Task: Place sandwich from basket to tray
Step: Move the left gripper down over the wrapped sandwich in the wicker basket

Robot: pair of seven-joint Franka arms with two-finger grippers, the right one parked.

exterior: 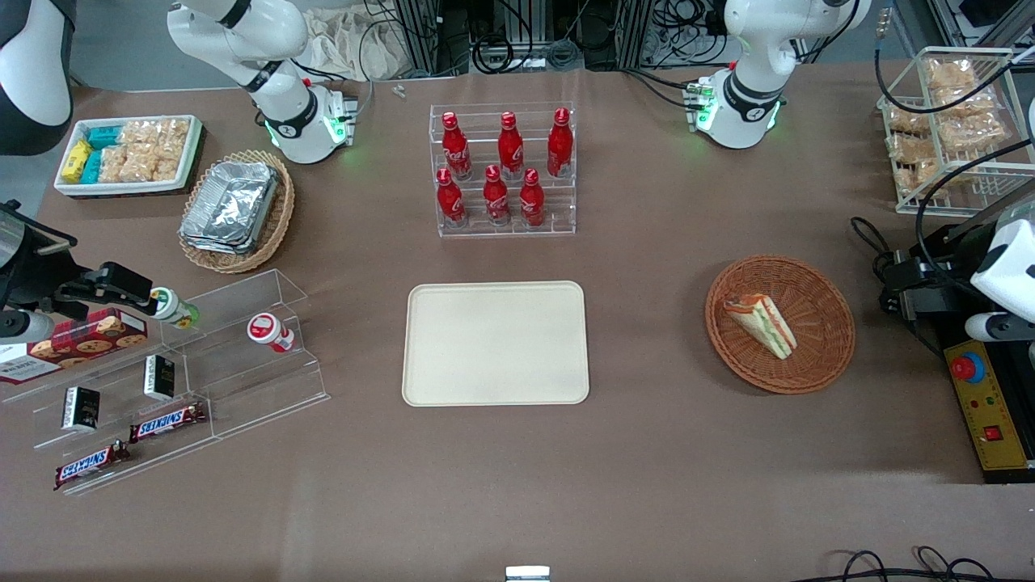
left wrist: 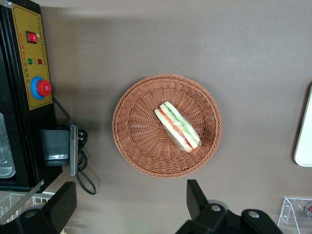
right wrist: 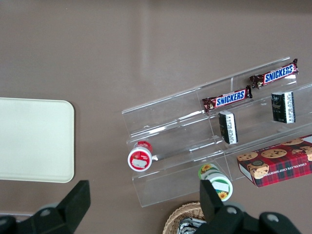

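Landmark: tray (exterior: pixel 496 343), flat on the brown table (exterior: pixel 647 485), bare, nothing on it.

Front view, swept from the parked arm's end of the table:
- White bin (exterior: pixel 129 153) of snack packets, farther from the camera than the tray.
- Tan basket (exterior: pixel 238 212) holding foil containers (exterior: pixel 230 206), just beside the bin, also farther back than the tray.
- Clear stepped shelf (exterior: pixel 186 372) level with the tray: two small cups, cookie box (exterior: pixel 77 341), two dark packets, two Snickers bars (exterior: pixel 166 420) on it.
- Clear rack with six red bottles (exterior: pixel 505 170), directly farther from the camera than the tray, well apart from it.
- Basket (exterior: pixel 780 323), round, reddish-brown, level with the tray toward the working arm's end, a clear strip of table between them.
- Sandwich (exterior: pixel 760 323) lies in the basket on its side, filling layers showing, roughly central.
- Control box (exterior: pixel 990 404) with red button, past the basket at the table edge; wire rack (exterior: pixel 954 129) of snack bags farther back.

Left wrist view: gripper (left wrist: pixel 131 202) hangs high above the table beside the basket (left wrist: pixel 167 125), not over it. Its two dark fingers (left wrist: pixel 197 197) stand wide apart with nothing between them. Sandwich (left wrist: pixel 178 126) untouched in the basket. Edge of the tray (left wrist: pixel 304 141) just visible
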